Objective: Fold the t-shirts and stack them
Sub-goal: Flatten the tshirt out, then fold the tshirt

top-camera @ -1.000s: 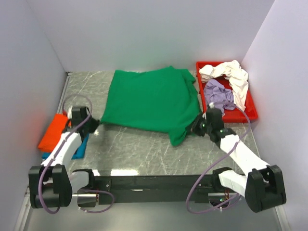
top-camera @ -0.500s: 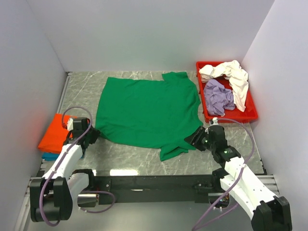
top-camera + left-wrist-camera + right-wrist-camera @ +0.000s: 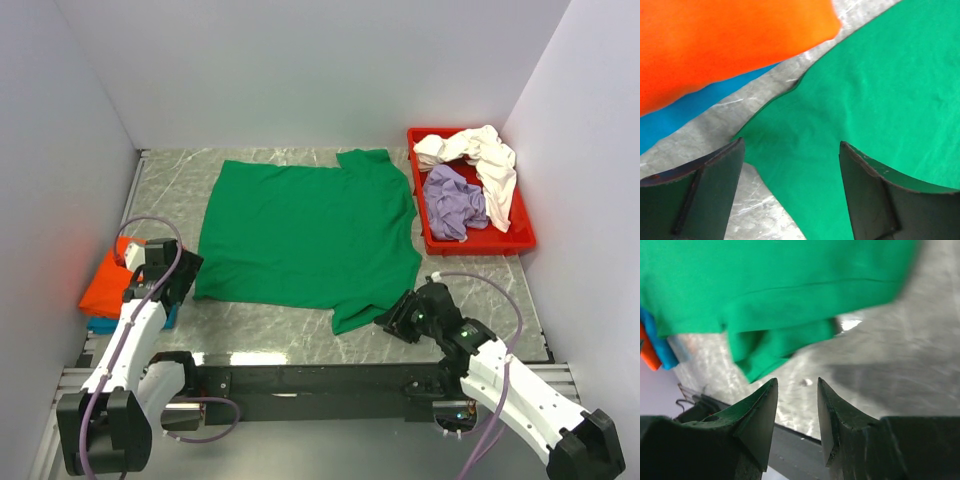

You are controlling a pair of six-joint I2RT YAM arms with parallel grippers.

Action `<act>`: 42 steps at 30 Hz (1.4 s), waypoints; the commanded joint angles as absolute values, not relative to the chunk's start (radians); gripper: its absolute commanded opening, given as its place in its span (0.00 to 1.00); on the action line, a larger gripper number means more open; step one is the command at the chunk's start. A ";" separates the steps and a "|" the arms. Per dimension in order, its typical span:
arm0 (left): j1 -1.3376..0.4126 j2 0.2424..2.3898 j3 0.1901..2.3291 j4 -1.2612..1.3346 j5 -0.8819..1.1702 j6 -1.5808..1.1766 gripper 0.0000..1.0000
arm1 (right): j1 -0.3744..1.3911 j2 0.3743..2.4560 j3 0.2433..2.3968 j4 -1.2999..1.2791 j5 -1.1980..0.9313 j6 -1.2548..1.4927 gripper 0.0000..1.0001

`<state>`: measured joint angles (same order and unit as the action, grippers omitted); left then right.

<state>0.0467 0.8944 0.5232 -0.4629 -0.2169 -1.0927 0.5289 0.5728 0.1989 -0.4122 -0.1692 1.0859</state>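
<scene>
A bright green t-shirt (image 3: 310, 235) lies spread flat on the marble table, one sleeve (image 3: 355, 312) pointing at the near edge. My left gripper (image 3: 186, 276) hovers open just over its near-left hem corner; in the left wrist view the green cloth (image 3: 880, 100) lies under the wide-apart fingers (image 3: 715, 170), which hold nothing. My right gripper (image 3: 393, 320) stands open beside the sleeve, apart from it. In the right wrist view the sleeve (image 3: 775, 342) lies ahead of the empty gripper (image 3: 797, 382). A folded orange t-shirt (image 3: 110, 278) rests on a teal one (image 3: 172, 316) at the left.
A red tray (image 3: 522, 240) at the back right holds a crumpled cream-white t-shirt (image 3: 485, 155) and a lavender one (image 3: 455, 200). White walls close in the left, back and right. A black rail (image 3: 320, 380) runs along the near edge.
The green t-shirt was drawn toward the near edge and now lies flat. Both grippers have opened and let go of it. The right arm has pulled back toward the near edge.
</scene>
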 commanded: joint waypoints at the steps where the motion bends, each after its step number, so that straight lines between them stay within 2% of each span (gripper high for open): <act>1: 0.051 0.908 0.514 -0.477 -0.236 -1.124 0.80 | 0.534 0.534 0.173 -0.382 -0.124 1.163 0.44; 9: 0.049 0.864 0.459 -0.483 -0.258 -1.158 0.68 | 0.535 0.587 0.173 -0.304 -0.054 1.169 0.45; 22: 0.049 0.845 0.426 -0.476 -0.264 -1.155 0.68 | 0.535 0.676 0.123 -0.134 -0.003 1.169 0.43; 29: 0.043 0.856 0.417 -0.486 -0.313 -1.172 0.69 | 0.535 0.684 0.195 -0.215 0.025 1.098 0.01; 42: -0.087 0.919 0.414 -0.495 -0.377 -1.276 0.68 | 0.535 0.474 0.393 -0.690 -0.086 0.951 0.00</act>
